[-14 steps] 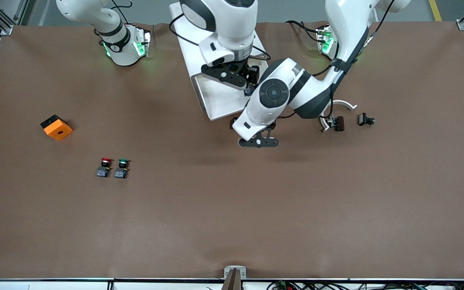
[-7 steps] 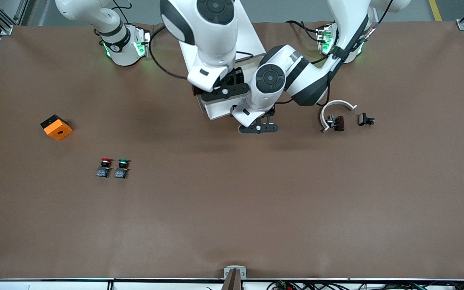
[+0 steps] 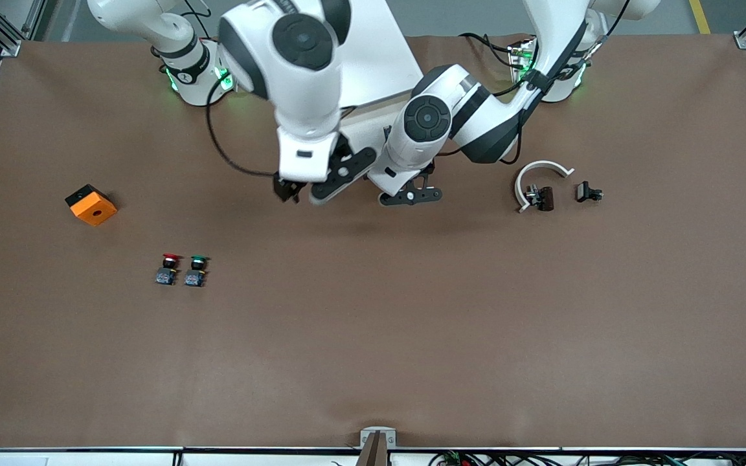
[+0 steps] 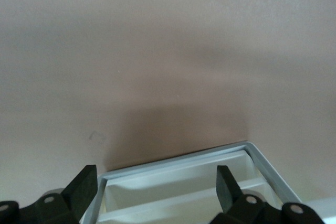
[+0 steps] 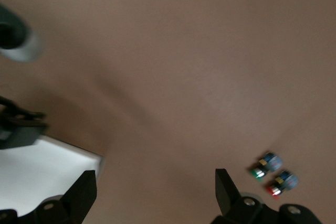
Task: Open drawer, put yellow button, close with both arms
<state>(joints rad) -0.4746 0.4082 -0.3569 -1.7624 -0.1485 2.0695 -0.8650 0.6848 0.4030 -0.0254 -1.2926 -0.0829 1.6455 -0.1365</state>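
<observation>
Front view: left end effector wide at drawer front, six o'clock edge; right end effector wide, empty, alongside.

2 white arms over cabinet; right gripper and left gripper above brown table. Red button, green button, orange block.
</observation>
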